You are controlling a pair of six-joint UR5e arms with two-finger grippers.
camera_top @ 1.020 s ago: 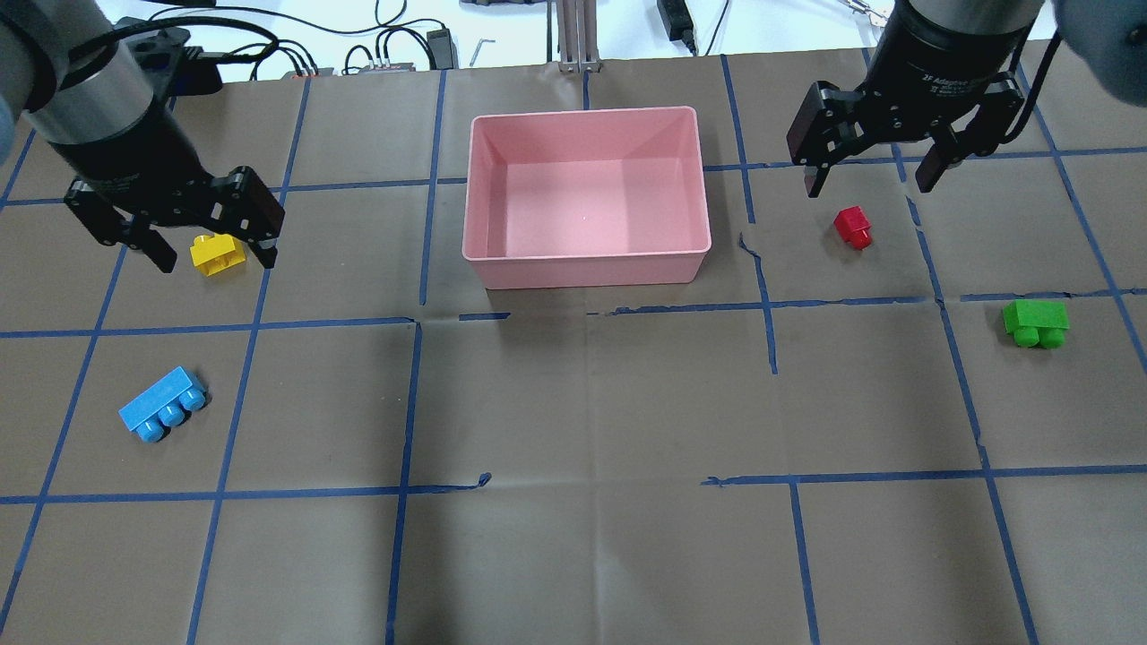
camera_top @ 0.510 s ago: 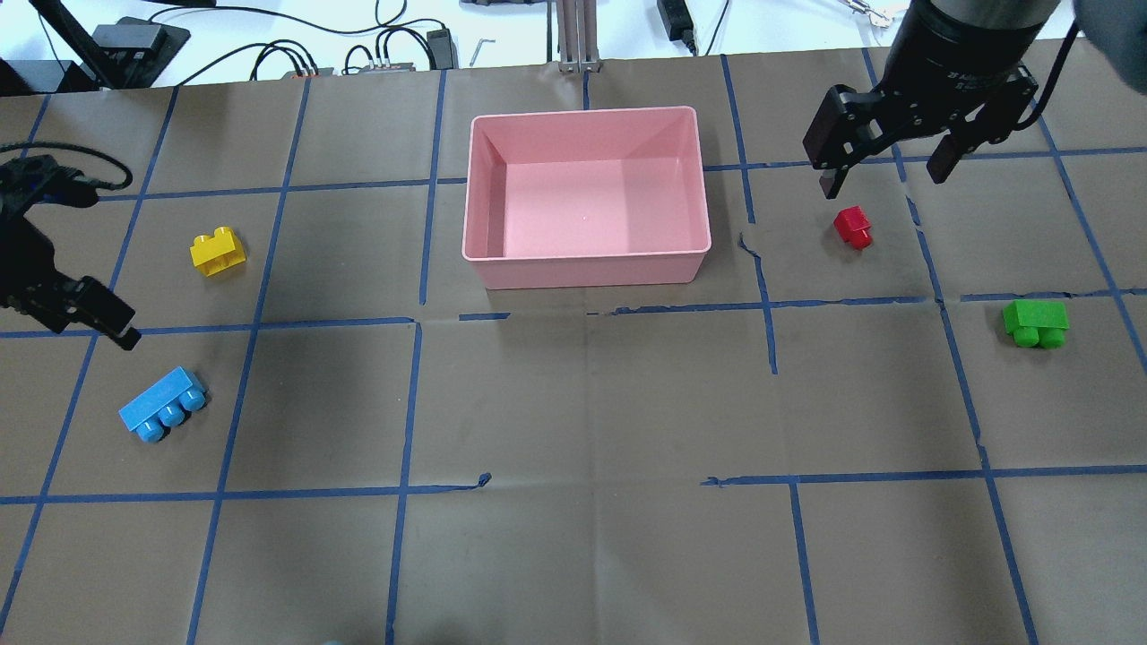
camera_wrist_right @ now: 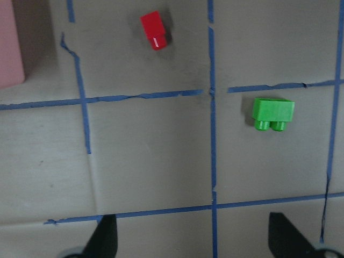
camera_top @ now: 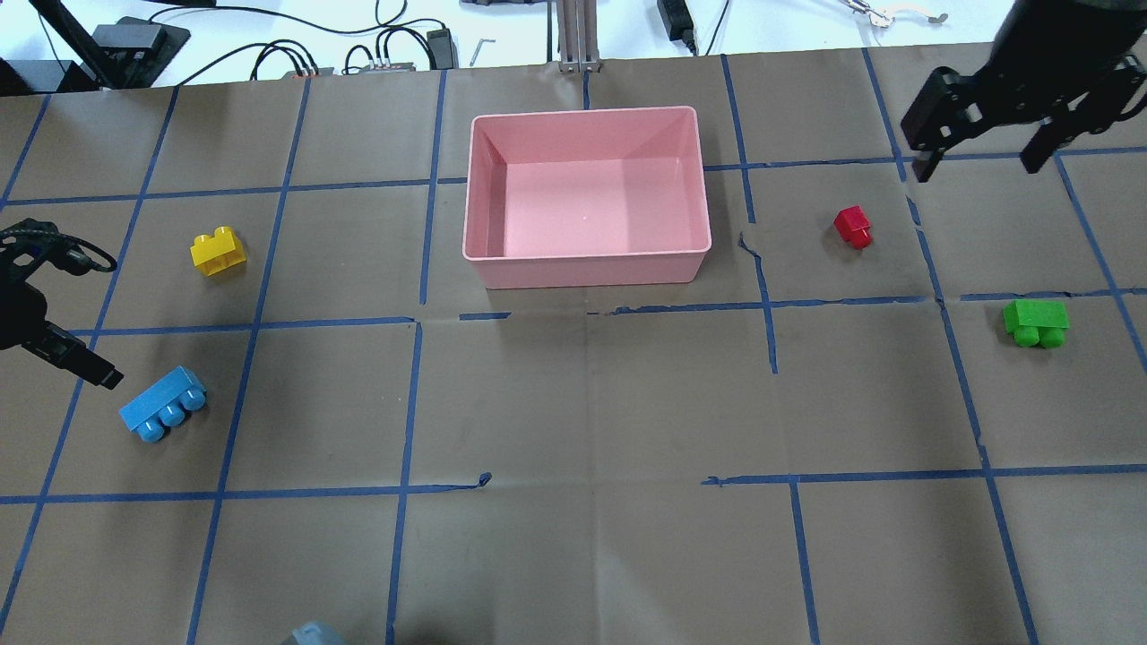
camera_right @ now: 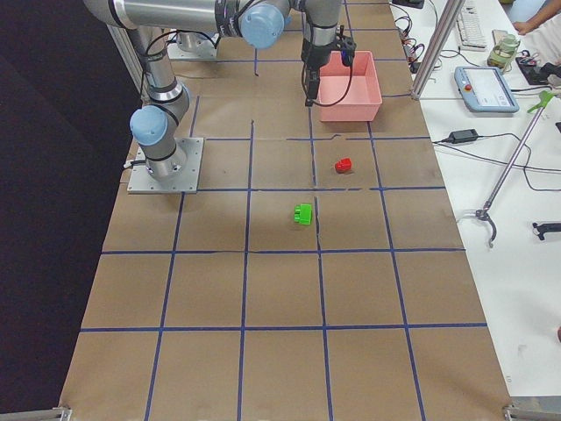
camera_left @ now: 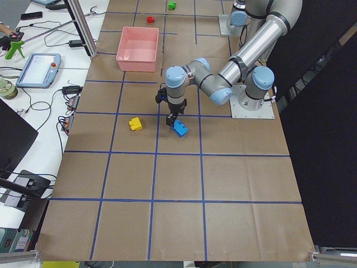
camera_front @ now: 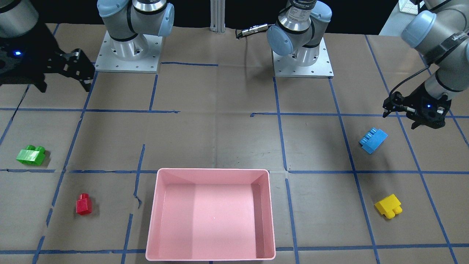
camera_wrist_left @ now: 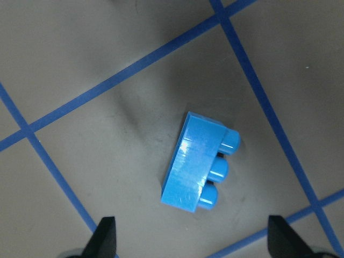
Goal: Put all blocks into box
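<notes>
The pink box (camera_top: 587,266) stands empty at the far middle of the table and also shows in the front view (camera_front: 210,171). All blocks lie on the paper outside it. The yellow block (camera_top: 218,251) and the blue block (camera_top: 163,403) are on the left. The red block (camera_top: 852,226) and the green block (camera_top: 1036,321) are on the right. My left gripper (camera_front: 400,117) is open and empty, hovering over the blue block (camera_wrist_left: 196,166). My right gripper (camera_top: 978,164) is open and empty, high up beyond the red block (camera_wrist_right: 155,30) and the green block (camera_wrist_right: 274,111).
Blue tape lines cross the brown paper. A metal post (camera_top: 578,36) and cables (camera_top: 385,45) sit past the table's far edge. The two arm bases (camera_front: 128,51) (camera_front: 302,55) are bolted on the robot's side. A teach pendant (camera_left: 38,67) lies on the side bench.
My left gripper has left the yellow block and moved toward me, over the blue block. My right gripper has moved right, away from the red block. No block has moved.
</notes>
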